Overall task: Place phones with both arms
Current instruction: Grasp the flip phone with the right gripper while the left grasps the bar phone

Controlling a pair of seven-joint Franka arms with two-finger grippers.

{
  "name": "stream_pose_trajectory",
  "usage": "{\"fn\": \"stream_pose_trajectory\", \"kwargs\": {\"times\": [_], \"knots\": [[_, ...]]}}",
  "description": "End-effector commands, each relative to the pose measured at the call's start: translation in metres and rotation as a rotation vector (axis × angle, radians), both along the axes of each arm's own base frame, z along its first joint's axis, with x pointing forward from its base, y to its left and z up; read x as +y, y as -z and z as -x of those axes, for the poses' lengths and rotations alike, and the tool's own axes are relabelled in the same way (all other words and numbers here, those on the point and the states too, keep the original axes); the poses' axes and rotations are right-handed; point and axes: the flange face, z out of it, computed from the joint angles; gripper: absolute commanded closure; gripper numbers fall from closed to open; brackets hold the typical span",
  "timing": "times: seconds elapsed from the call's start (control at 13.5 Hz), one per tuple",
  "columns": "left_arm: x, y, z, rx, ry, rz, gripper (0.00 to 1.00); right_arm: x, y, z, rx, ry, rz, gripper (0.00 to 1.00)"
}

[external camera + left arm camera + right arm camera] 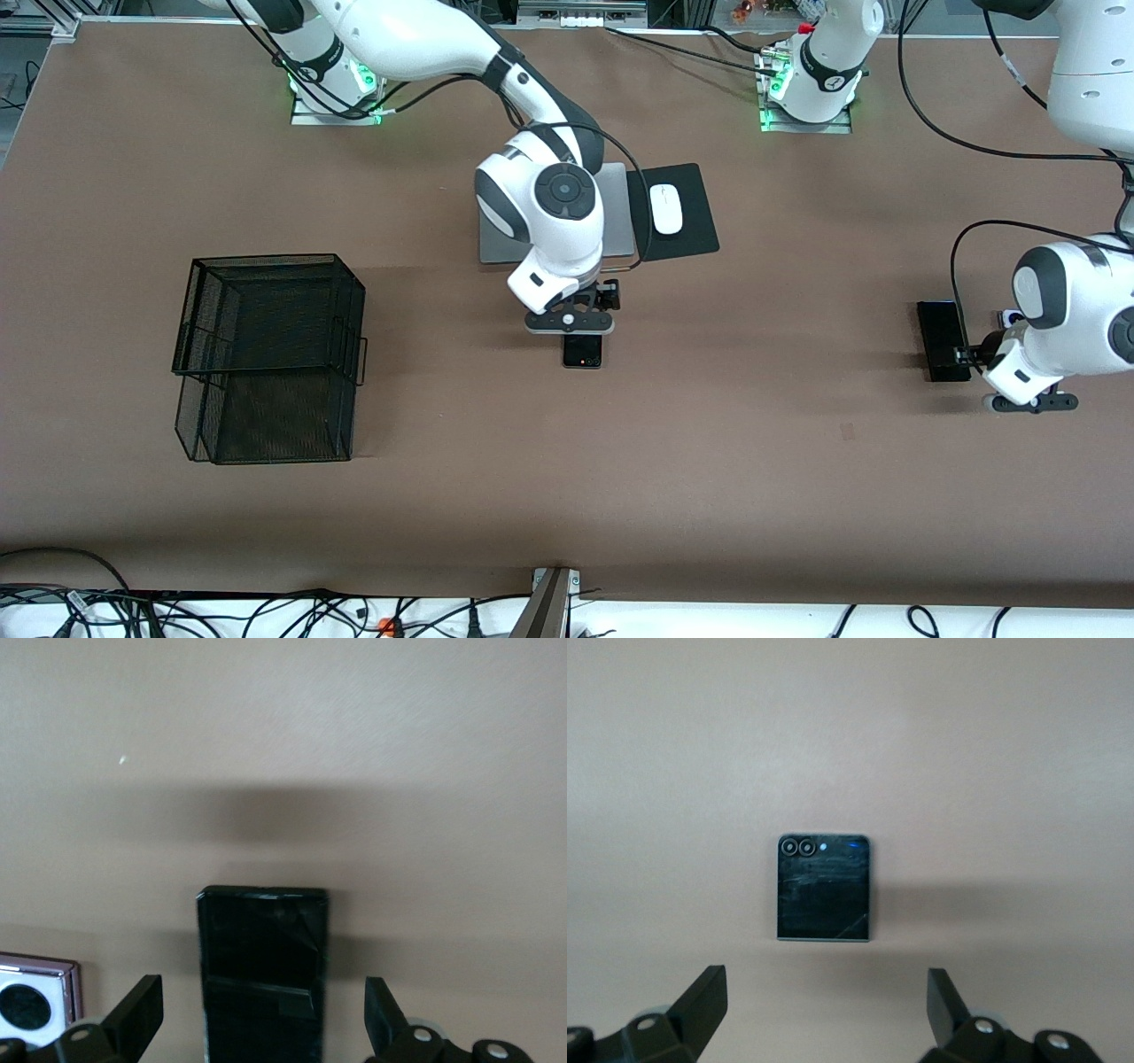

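— So, what do the phones look like, and where do they lie?

— Closest to the table's middle is the small square black flip phone (pixel 823 888), flat on the brown tabletop (pixel 709 461), with two round lenses and a small blue dot along one edge and faint scratches across its glossy face. It lies nearer to the front camera than the grey laptop (pixel 616 213). Toward the left arm's end of the table lies the long slim black slab phone (pixel 942 340), also flat, its dark glass showing a crack-like reflection in the left wrist view. Just beside it sits the small square lilac-white phone (pixel 35 999), chrome-edged; only a corner and one round black circle show.

— And the claws?

— The right arm's black two-finger gripper (pixel 824 1010) hangs over the flip phone, fingers spread wide and touching nothing. The left arm's black two-finger gripper (pixel 264 1014) hangs low over one end of the slab phone, fingers likewise spread, one on each side of it; they do not touch it.

— What else is on the table?

— A white mouse (pixel 666 208) rests on a black rectangular mouse pad (pixel 695 221) beside the laptop, which the right arm partly covers. Toward the right arm's end stands a black wire-mesh basket (pixel 266 354), well apart from every phone.
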Motion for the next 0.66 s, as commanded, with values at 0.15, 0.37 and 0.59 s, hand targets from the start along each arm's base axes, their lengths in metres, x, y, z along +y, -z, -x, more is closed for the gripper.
{"fn": "stream_pose_trajectory", "kwargs": {"times": [0.15, 0.37, 0.59], "knots": [[-0.002, 0.006, 0.039, -0.037, 0.023, 0.012, 0.0, 0.034, 0.066, 0.02, -0.073, -0.006, 0.012, 0.0], [-0.002, 0.009, 0.04, -0.033, 0.019, 0.015, 0.0, 0.031, 0.082, 0.013, -0.107, -0.024, -0.002, 0.0], [-0.002, 0.018, 0.042, -0.02, 0.019, 0.021, 0.0, 0.016, 0.087, -0.006, -0.154, -0.015, -0.005, 0.0]]}}
